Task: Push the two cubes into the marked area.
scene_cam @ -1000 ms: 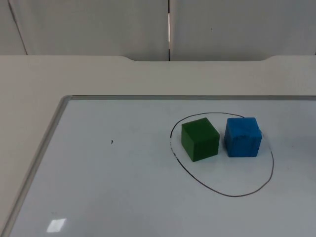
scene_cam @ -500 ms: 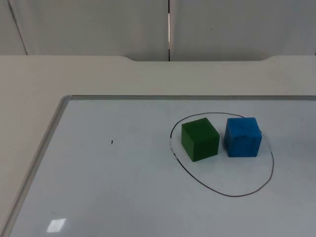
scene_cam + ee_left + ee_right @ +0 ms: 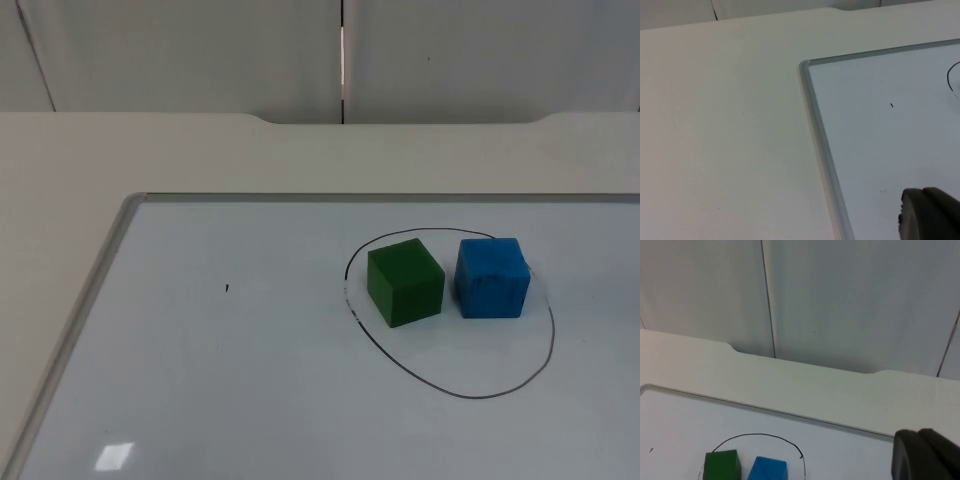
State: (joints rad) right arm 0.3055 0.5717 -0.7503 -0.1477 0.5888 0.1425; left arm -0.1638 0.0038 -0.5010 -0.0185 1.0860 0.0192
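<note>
A green cube (image 3: 405, 282) and a blue cube (image 3: 492, 277) stand side by side, a small gap apart, on the whiteboard (image 3: 230, 380). Both stand inside the black hand-drawn oval (image 3: 470, 397), in its upper half; the blue one hides a stretch of the line behind it. From the right wrist camera I see the green cube (image 3: 722, 466), the blue cube (image 3: 767, 470) and the oval's far arc (image 3: 757, 435), with my right gripper (image 3: 927, 455) held back well off them. My left gripper (image 3: 930, 214) hovers over the board near its left frame, far from the cubes.
The whiteboard's metal frame (image 3: 85, 310) runs along its left and far edges; in the left wrist view its corner (image 3: 805, 65) is visible. Beyond lies the bare table (image 3: 200, 150), ending at the grey partition wall (image 3: 450, 50). A tiny black mark (image 3: 226, 289) is on the board.
</note>
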